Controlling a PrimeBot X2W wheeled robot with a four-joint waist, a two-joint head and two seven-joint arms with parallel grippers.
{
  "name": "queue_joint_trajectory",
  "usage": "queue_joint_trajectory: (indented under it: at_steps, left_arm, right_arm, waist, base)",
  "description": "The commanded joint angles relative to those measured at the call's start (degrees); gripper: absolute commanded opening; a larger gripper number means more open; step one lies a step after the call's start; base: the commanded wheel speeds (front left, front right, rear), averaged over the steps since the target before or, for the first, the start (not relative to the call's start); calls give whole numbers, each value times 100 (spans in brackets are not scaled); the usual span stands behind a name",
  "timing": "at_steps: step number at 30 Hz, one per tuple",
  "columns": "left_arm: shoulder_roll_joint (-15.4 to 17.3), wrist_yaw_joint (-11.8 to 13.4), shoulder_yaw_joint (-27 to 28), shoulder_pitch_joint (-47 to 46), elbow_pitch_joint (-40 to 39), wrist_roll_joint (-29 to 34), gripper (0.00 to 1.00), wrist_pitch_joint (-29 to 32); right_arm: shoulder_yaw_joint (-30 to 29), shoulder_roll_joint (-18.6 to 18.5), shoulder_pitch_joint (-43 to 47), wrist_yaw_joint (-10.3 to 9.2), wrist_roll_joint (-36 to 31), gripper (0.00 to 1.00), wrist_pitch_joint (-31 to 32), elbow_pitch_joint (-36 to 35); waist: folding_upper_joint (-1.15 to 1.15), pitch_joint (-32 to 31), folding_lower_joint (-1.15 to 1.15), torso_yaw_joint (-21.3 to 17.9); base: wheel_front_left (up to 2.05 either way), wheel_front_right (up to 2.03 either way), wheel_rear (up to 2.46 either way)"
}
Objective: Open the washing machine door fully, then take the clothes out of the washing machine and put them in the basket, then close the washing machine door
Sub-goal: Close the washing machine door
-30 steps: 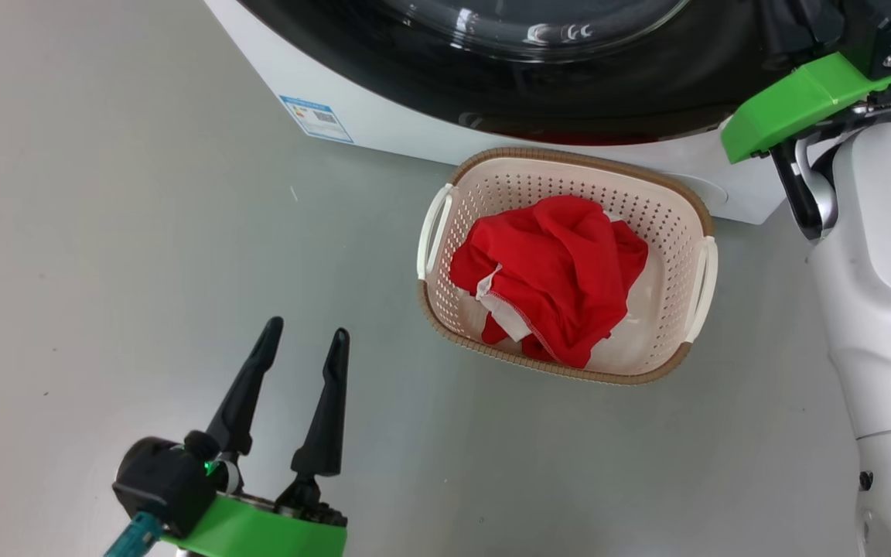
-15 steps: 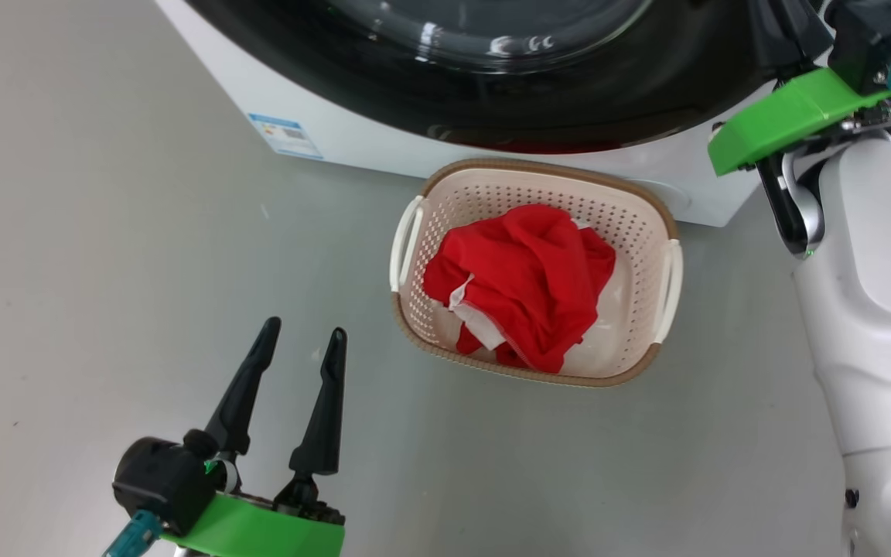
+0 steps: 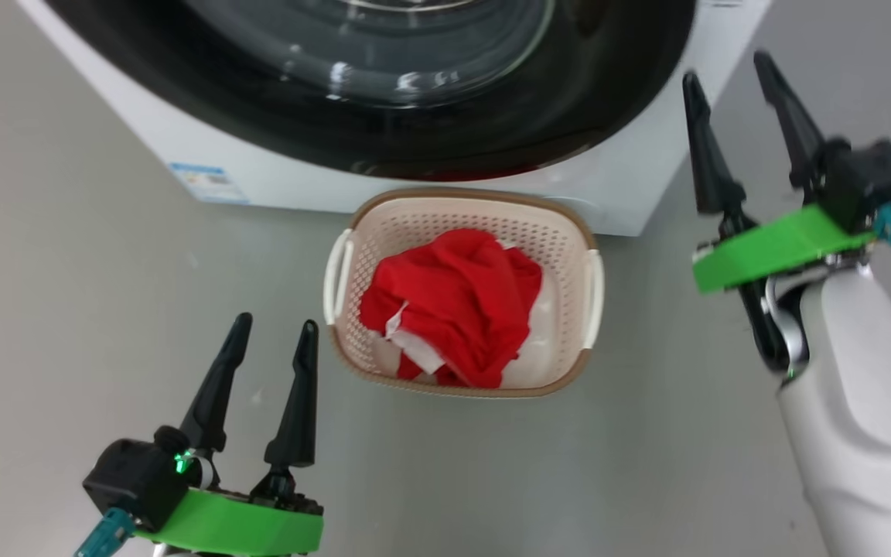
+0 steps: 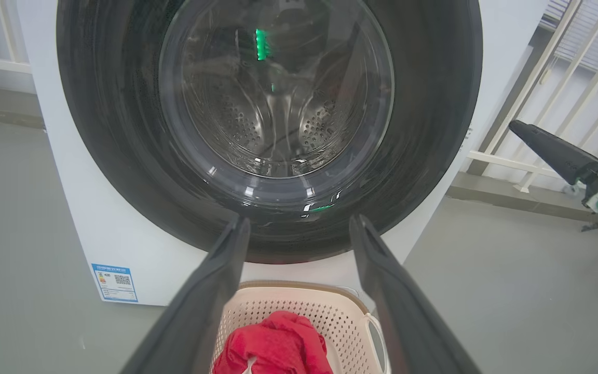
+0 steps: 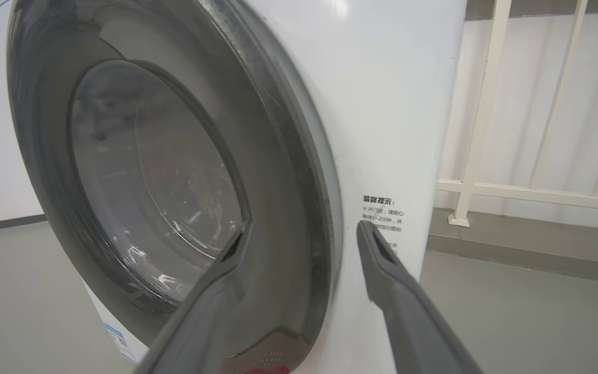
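Washing machine door point(image 3: 608, 100) sitting flush against washing machine point(image 3: 631, 189), top of head frame. Clothes point(image 3: 453, 305) lying bunched in basket point(image 3: 461, 205), centre frame, just below door. Left gripper point(image 3: 276, 321) hovering lower left, jaws spread, empty. Right gripper point(image 3: 725, 66) hovering upper right beside machine corner, jaws spread, empty.

Right claw point(image 3: 725, 66) backed off washing machine door point(image 3: 430, 155), now spread wide

Smooth grey floor point(image 3: 74, 255), a white railing point(image 5: 532, 194) along a pale wall point(image 5: 519, 93)
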Motion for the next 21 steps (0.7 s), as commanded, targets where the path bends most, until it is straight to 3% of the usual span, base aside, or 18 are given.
queue_joint_trajectory:
  at_steps: [1,11,21]
  left_arm:
    - [39,2,218,-73,-151,10,100,-69]
    - [72,126,499,103,-78,136,100,-69]
    - [193,122,776,339,41,224,100,-69]
  right_arm:
    - [104,86,141,-21,7,100,-21,-239]
    - [-151,87,1328,-21,-195,100,-21,-1243]
    - [-491,87,2260,-21,-313,100,-21,-1868]
  waist:
    - [0,-193,0,-314]
    - [0,-565,0,-997]
    - [0,-946,0,-1329]
  base:
    - [0,0,0]
    - [0,0,0]
    - [0,0,0]
